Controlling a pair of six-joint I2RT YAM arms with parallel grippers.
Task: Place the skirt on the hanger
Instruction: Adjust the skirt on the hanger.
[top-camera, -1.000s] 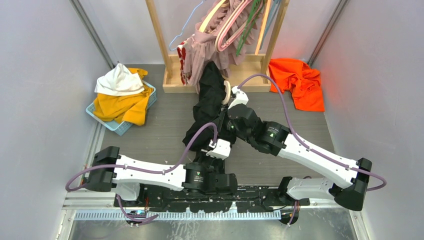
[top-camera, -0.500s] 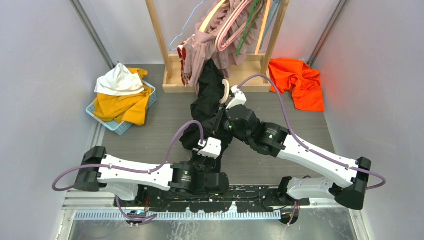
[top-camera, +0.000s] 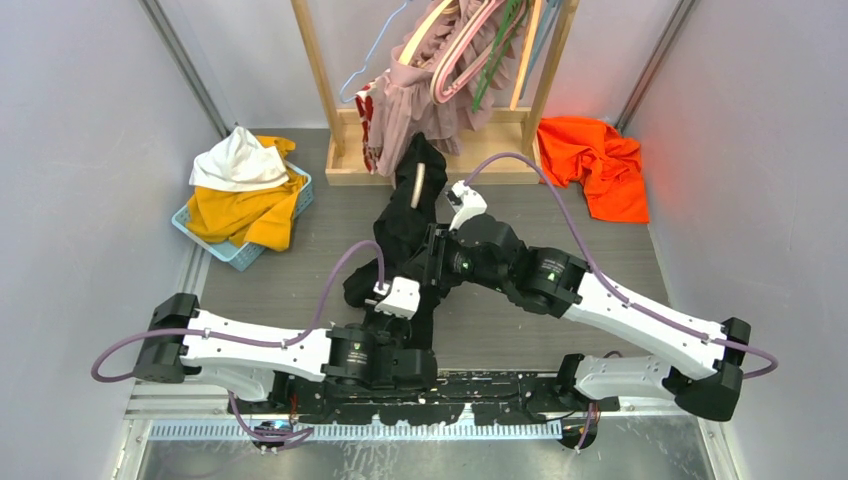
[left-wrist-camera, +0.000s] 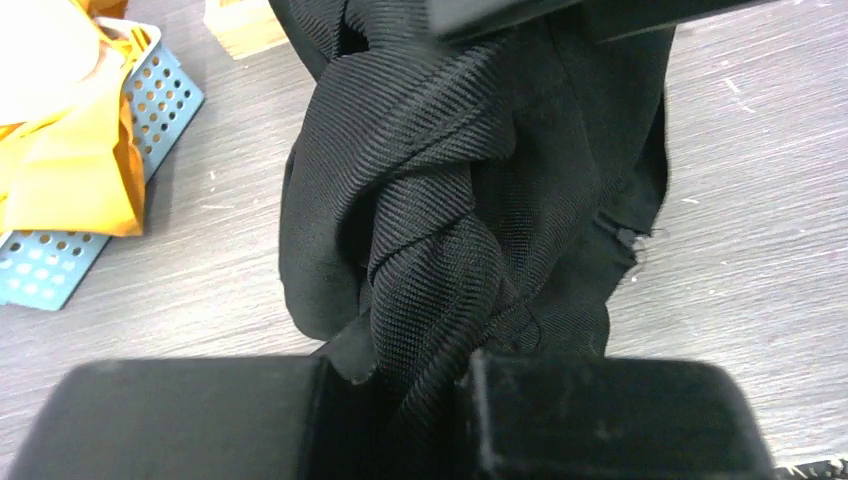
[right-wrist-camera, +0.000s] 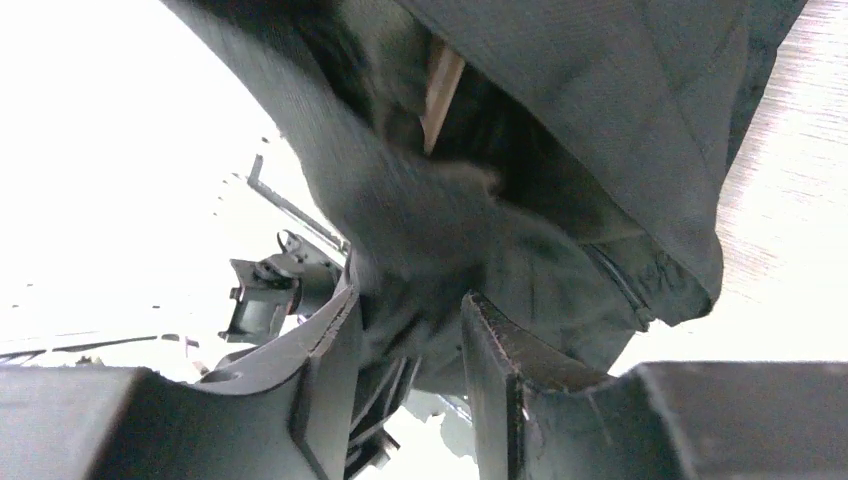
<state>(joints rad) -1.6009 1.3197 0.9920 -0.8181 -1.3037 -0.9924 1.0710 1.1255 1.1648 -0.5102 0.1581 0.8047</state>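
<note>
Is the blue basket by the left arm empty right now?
No, the blue basket holds a yellow garment with a white garment piled on top of it.

No text, number or brand can be read in any view. In the top view, near the middle of the frame, small green marks sit on the black joints of the left arm (top-camera: 352, 346) and the right arm (top-camera: 547, 271), too small to read.

Grey wood-grain floor (top-camera: 330, 235), pale walls (top-camera: 80, 150), wooden rack (top-camera: 344, 176) behind.
</note>
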